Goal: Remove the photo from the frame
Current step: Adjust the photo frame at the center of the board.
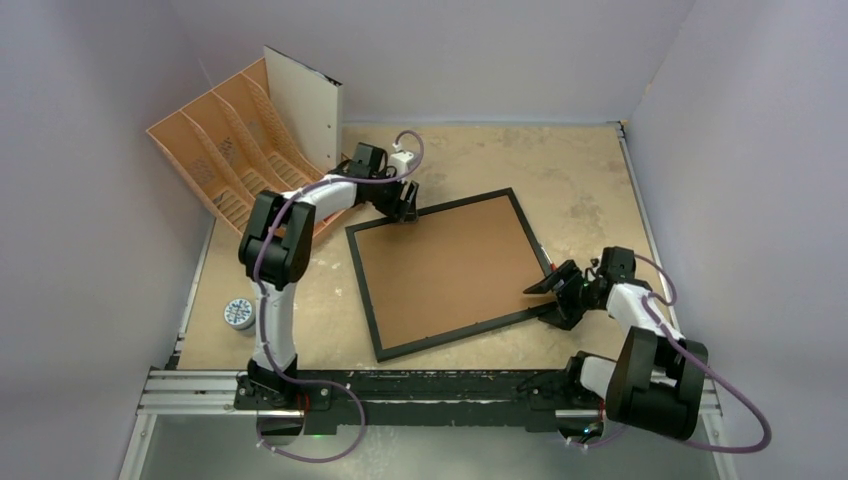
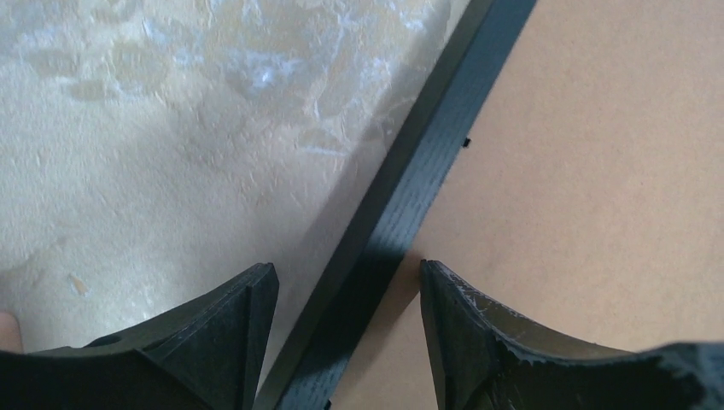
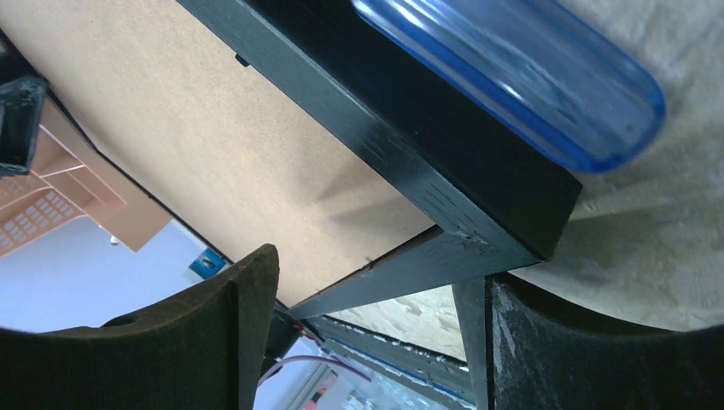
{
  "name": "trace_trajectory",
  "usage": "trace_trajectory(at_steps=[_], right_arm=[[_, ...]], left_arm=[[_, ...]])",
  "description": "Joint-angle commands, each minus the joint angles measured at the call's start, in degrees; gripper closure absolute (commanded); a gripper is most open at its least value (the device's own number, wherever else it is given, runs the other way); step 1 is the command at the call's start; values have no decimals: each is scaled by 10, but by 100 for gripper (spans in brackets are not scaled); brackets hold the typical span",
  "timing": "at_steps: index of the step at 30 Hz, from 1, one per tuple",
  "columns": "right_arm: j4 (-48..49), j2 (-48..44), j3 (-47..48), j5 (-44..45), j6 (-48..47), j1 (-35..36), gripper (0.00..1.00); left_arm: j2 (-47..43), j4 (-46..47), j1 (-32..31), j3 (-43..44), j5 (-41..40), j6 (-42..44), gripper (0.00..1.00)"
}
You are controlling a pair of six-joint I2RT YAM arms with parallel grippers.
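The frame (image 1: 450, 275) lies back-up mid-table (image 1: 580, 170), left fingers (image 2: 222, 342) apart astride its far-left rim, right fingers (image 3: 213, 333) apart around its near-right corner, and an uneven clamp could skid it sideways, photo unseen.

The left arm (image 1: 283, 243) and the right arm (image 1: 655, 378) are built alike: bulky black joint housings alternate with smooth white link shells. A lilac cable (image 1: 421, 150) loops along each arm, behind the end effector. The left end effector (image 2: 346, 273) has matte black, wedge-shaped fingers (image 2: 226, 342), one with pale scuffs along its top edge. The right end effector (image 3: 376, 273) has matching black fingers (image 3: 205, 342), rounded outside.
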Motion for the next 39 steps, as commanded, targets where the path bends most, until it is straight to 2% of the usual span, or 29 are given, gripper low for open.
trace_trajectory(at_steps=[1, 11, 19, 29, 34, 39], right_arm=[[80, 33, 24, -15, -28, 1, 25], [131, 99, 87, -9, -33, 34, 25], [133, 215, 205, 39, -43, 125, 25], [104, 343, 346, 37, -77, 136, 25], [100, 390, 390, 25, -84, 136, 25], [98, 413, 418, 14, -105, 150, 25]], left_arm=[[-33, -34, 4, -58, 14, 4, 36], [-131, -16, 13, -184, -23, -54, 37], [-184, -10, 22, -239, -30, -85, 38], [-244, 14, 26, -310, -1, -133, 38], [-252, 26, 26, -330, 20, -151, 38], [-283, 72, 26, -399, 51, -188, 38]])
